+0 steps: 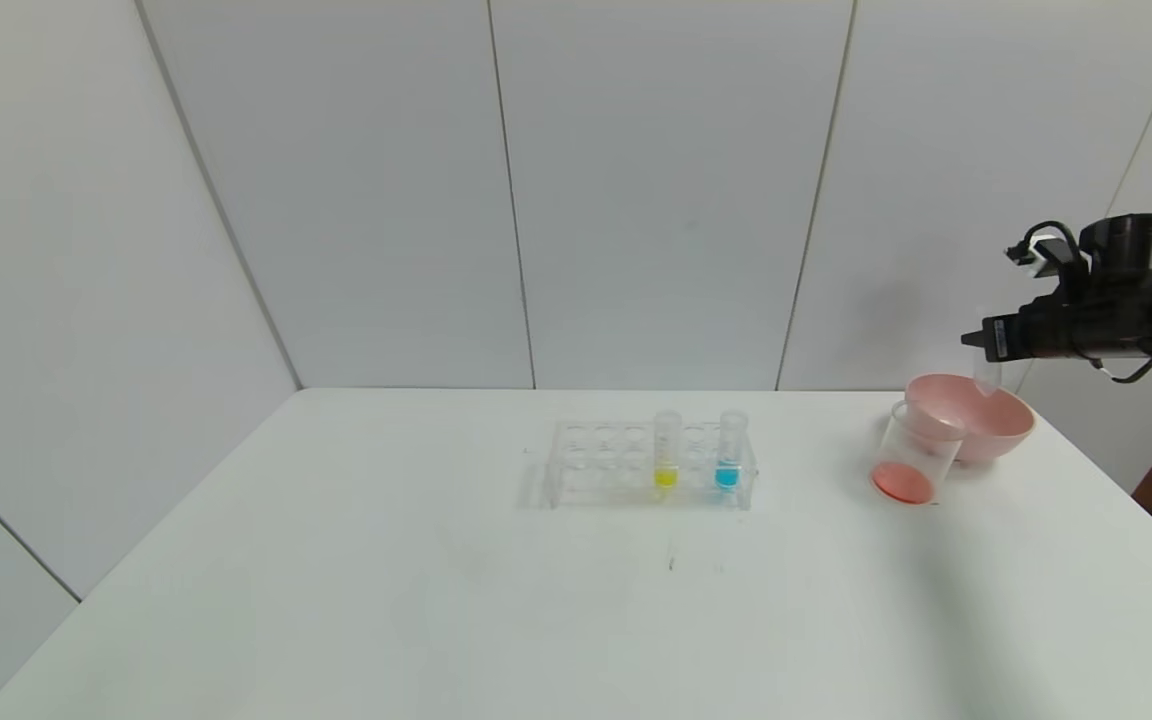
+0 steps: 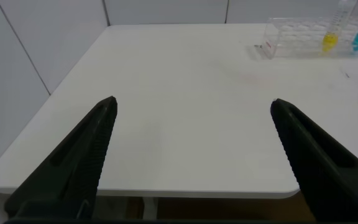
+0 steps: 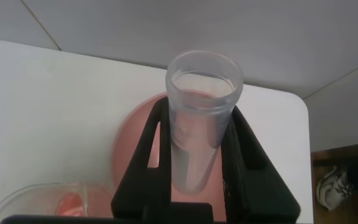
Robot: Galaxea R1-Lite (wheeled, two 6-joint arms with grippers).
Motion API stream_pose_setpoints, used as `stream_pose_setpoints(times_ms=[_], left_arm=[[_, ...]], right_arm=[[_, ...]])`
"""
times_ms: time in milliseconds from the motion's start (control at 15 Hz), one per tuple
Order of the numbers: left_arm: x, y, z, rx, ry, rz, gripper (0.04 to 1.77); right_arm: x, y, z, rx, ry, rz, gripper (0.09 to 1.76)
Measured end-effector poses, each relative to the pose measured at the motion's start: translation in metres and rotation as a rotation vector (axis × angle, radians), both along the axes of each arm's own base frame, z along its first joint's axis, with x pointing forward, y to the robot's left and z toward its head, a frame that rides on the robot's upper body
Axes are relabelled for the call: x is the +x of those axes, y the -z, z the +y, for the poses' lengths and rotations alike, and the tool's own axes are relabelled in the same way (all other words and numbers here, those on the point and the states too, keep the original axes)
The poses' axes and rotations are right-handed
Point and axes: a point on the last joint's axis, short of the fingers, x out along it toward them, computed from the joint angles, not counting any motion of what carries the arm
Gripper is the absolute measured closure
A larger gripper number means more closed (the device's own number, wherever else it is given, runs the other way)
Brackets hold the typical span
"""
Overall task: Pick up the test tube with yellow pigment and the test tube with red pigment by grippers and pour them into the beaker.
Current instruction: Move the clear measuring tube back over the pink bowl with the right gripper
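Observation:
My right gripper [image 1: 981,345] is shut on a clear test tube [image 3: 201,124] and holds it above the pink bowl [image 1: 976,415]. No coloured liquid shows in that tube, which is faint in the head view [image 1: 988,375]. The beaker [image 1: 911,455] stands upright by the bowl's left side with orange-red liquid at its bottom; it also shows in the right wrist view [image 3: 55,202]. The test tube with yellow pigment [image 1: 667,450] stands upright in the clear rack [image 1: 596,460] at the table's middle. My left gripper [image 2: 191,106] is open and empty near the table's left front edge, out of the head view.
A blue-tipped tube [image 1: 729,450] stands in the rack to the right of the yellow one. The rack also shows far off in the left wrist view [image 2: 291,37]. The pink bowl [image 3: 129,149] lies under the held tube. White wall panels stand behind the table.

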Motion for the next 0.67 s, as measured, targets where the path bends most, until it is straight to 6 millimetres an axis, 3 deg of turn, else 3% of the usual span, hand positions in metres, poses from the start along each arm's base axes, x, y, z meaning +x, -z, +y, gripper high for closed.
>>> stream_pose_setpoints(times_ms=[333,667], left_arm=[[0.000,0.000,0.000,0.000,0.000,0.000,0.05],[0.000,0.000,0.000,0.000,0.000,0.000,0.05]], right_arm=[[0.008,0.029,-0.005,-0.003,0.032,0.061,1.33],[0.013,0.044,-0.003,-0.001,0.028,0.080,1.33]])
